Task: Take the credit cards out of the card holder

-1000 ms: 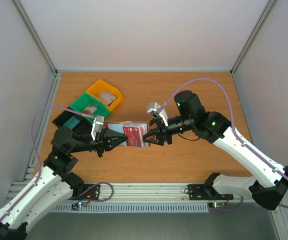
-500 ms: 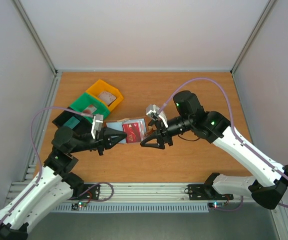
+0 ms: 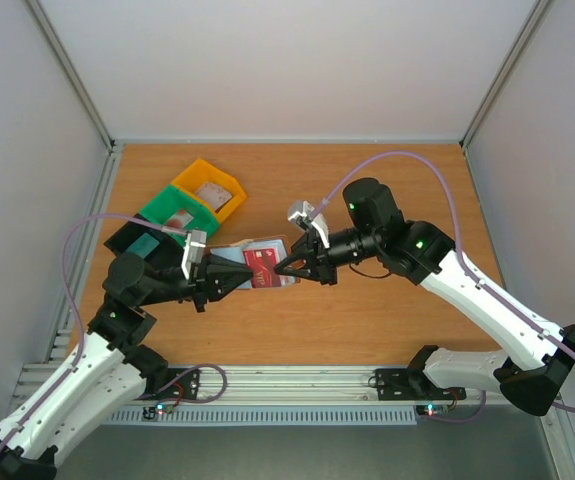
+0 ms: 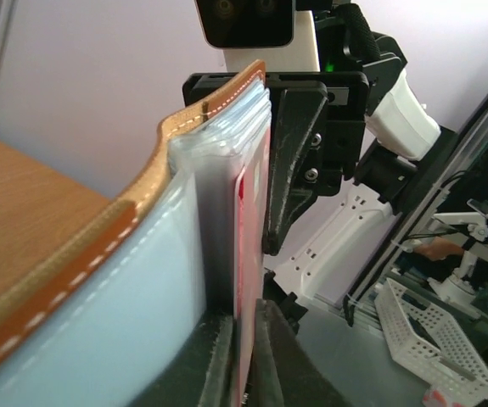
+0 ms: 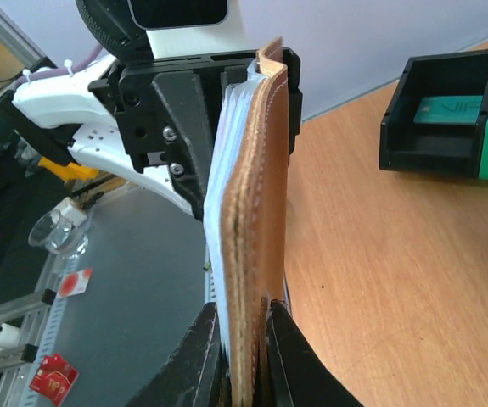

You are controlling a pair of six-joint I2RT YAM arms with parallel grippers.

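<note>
Currently the holder (image 3: 229, 255) is gripped from both sides, between the two grippers, over the middle of the table (image 3: 397, 320). It lies open in the top view, with pale blue lining to the left and a brown tab at its far edge. Both wrist views show it edge-on: a brown stitched leather cover, pale blue lining and a stack of clear sleeves (image 4: 227, 153). One red card (image 3: 260, 266) with pale markings sits in the holder, its face up in the top view. In the left wrist view its thin red edge runs down between the sleeves.

The left gripper (image 3: 237, 280) comes in from the left. Its fingers (image 4: 273, 365) are pressed together on the card edge, and the blue lining stands just left of them. The right gripper (image 3: 283, 269) meets the holder from the opposite side. Its fingers (image 5: 290, 360) pinch the brown cover and the sleeves just beside it. The two grippers nearly face each other, and each one's black finger mount shows in the other's wrist view.

The holder is held well clear of the table.

Three bins stand in a slanted row at the far left, well apart from the holder. They are a yellow bin (image 3: 195, 170), a green bin (image 3: 150, 210) and a black bin (image 3: 117, 240). The black one holds a teal card (image 5: 437, 108).
</note>
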